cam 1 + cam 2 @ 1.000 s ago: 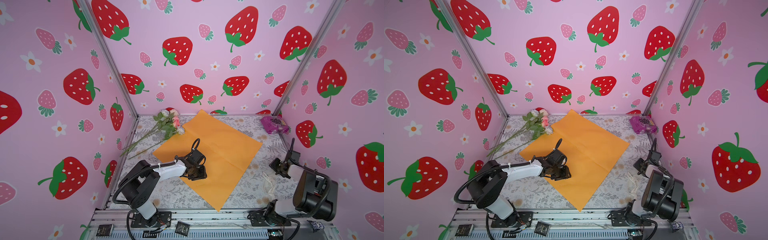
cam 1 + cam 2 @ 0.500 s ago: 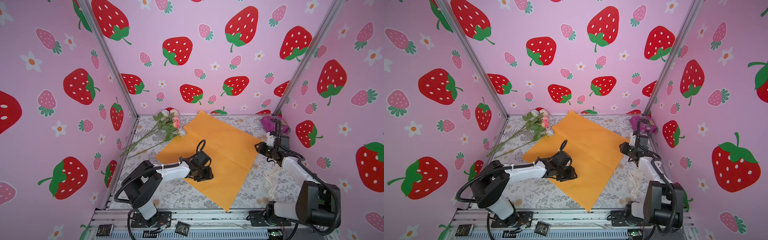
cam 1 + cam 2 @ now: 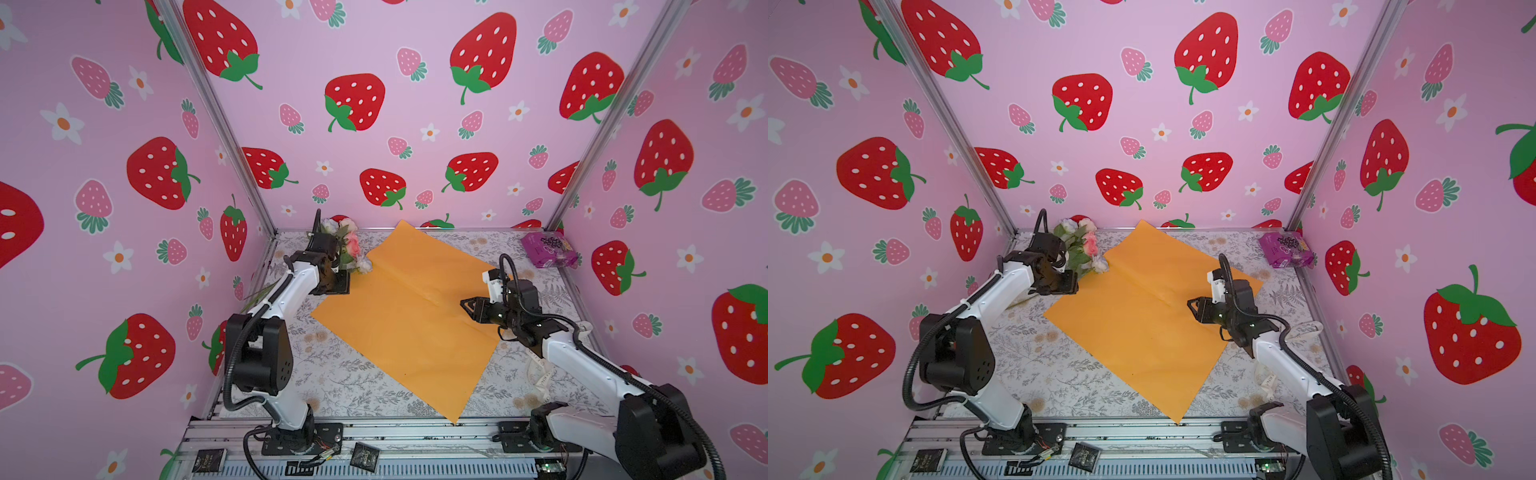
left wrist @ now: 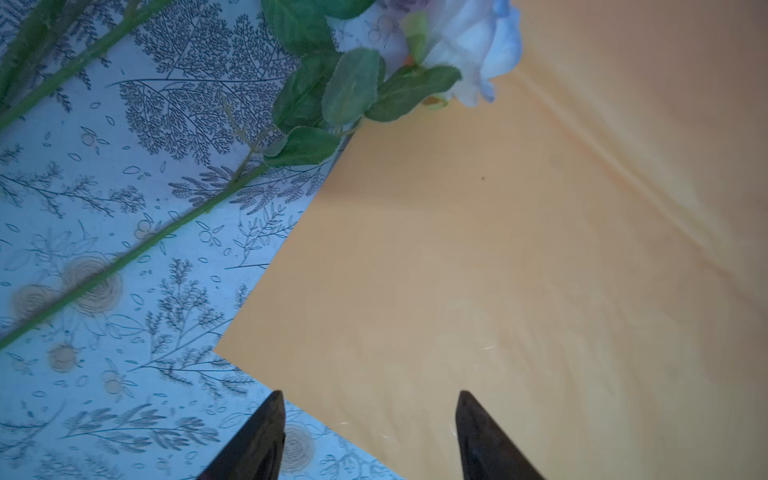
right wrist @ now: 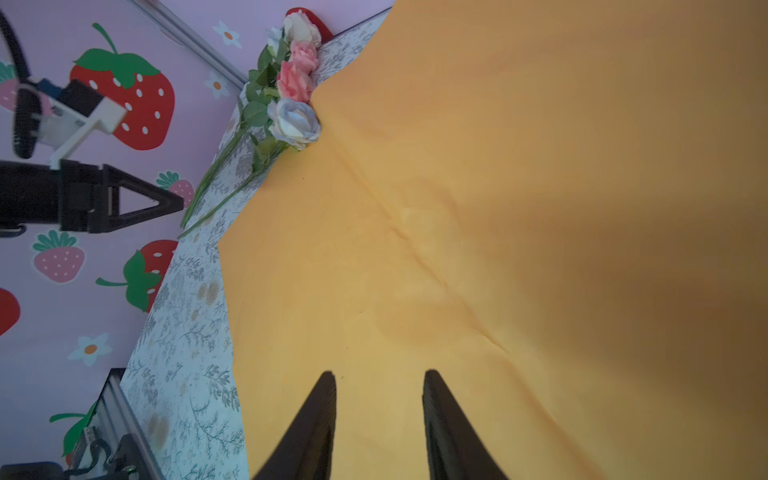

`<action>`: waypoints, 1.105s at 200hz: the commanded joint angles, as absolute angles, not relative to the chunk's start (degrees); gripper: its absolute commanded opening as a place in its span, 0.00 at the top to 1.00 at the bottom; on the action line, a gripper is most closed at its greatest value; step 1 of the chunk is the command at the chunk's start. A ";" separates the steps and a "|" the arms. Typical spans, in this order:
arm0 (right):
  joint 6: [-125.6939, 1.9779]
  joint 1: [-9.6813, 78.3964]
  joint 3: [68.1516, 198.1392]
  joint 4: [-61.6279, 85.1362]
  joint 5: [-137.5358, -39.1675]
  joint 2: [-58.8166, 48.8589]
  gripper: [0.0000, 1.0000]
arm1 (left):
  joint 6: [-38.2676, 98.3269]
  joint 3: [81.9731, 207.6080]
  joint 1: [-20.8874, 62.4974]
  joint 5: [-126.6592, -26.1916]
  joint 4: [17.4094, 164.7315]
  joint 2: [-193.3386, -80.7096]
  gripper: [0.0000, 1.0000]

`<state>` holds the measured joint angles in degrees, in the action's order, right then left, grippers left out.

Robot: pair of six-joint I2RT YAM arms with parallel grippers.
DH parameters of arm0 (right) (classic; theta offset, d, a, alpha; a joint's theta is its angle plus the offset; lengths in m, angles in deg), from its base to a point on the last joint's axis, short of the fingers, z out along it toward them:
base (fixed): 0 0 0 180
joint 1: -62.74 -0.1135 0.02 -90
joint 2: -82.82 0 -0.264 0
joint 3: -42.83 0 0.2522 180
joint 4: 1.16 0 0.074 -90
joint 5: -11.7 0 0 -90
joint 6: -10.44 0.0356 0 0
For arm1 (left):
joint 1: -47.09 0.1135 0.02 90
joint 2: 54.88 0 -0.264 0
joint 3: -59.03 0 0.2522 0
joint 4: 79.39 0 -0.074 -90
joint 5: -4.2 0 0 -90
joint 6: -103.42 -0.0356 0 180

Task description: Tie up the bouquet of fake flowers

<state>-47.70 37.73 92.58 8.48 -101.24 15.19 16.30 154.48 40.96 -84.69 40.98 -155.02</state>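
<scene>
On the counter (image 3: pixel 340 374) the orange wrapping paper (image 3: pixel 407 316) lies flat and loose, so a careless drag may crease or slide it; the bouquet of fake flowers (image 3: pixel 352 242) lies along its far left edge, one head touching it, stems splayed, likely to scatter if grabbed singly; the left tool (image 4: pixel 370 397) and right tool (image 5: pixel 380 374) both gape empty

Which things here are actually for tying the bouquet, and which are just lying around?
For the job:
fake flowers
orange wrapping paper
white strip (maybe a tie; cannot tell)

Just lying about:
purple packet
black packet on the front rail
</scene>
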 commanded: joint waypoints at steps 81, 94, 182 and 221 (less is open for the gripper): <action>-44.49 33.22 94.76 6.65 -98.47 9.95 0.60 | -10.62 185.23 48.36 -74.19 24.94 -181.18 0.34; -44.32 33.22 95.00 6.81 -98.65 9.21 0.60 | -12.67 184.25 47.40 -76.26 27.26 -181.18 0.34; -42.83 33.21 94.97 7.45 -98.75 8.58 0.59 | -16.21 185.07 46.74 -81.81 31.49 -187.33 0.33; -42.68 33.20 95.40 7.88 -99.34 7.78 0.58 | -16.15 187.05 46.76 -83.04 32.01 -189.73 0.34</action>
